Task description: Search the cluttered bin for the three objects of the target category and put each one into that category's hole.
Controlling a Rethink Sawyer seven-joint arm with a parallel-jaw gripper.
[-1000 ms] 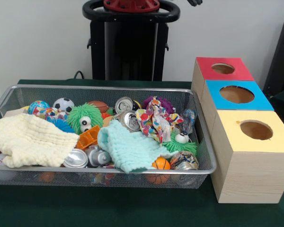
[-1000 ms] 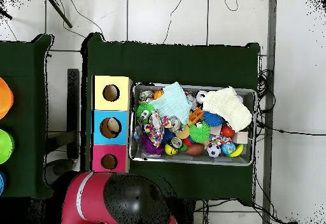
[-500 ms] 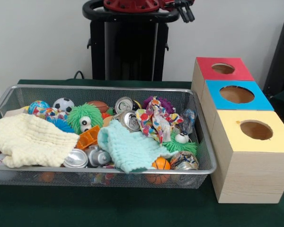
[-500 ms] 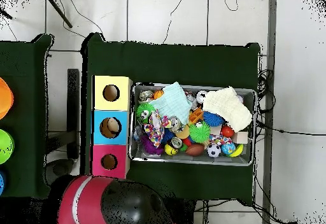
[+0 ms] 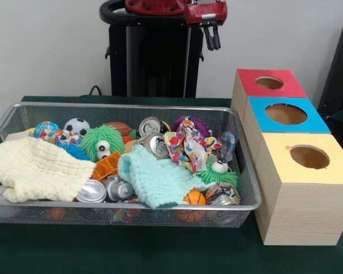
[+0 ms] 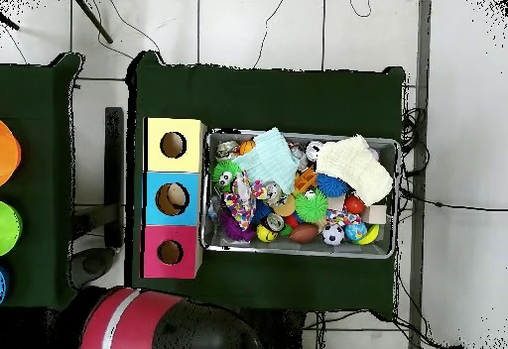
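My pincer (image 5: pixel 212 39) hangs high above the bench's far edge, empty, its two black fingers (image 5: pixel 207 40) pointing down and drawn close together with only a thin gap, touching nothing. Well below and nearer the camera sits the wire bin (image 5: pixel 160 108), heaped full. The three hole boxes stand in a row just beside the bin's right wall: the red box (image 5: pixel 268 84) farthest back, nearly beneath my pincer and a little to its right, then the blue box (image 5: pixel 286 116), then the yellow box (image 5: pixel 306 160) at the front.

Which category I am after I cannot tell from here. In the bin, crushed cans (image 5: pixel 155 145) lie near the middle, with more along the front wall (image 5: pixel 92 192). Balls show too: a soccer ball (image 5: pixel 76 126) by the back wall and a small orange basketball (image 5: pixel 194 198) at the front. A green fuzzy toy with eyes (image 5: pixel 102 142) sits left of centre.

Cloths cover much of the heap: a cream cloth (image 5: pixel 37 168) fills the left end, a mint cloth (image 5: pixel 154 177) drapes over the middle front, and a dotted cloth (image 5: pixel 186 145) lies crumpled right of centre. The overhead view shows my red arm (image 6: pixel 134 323) at the bench's near edge, clear of the bin.
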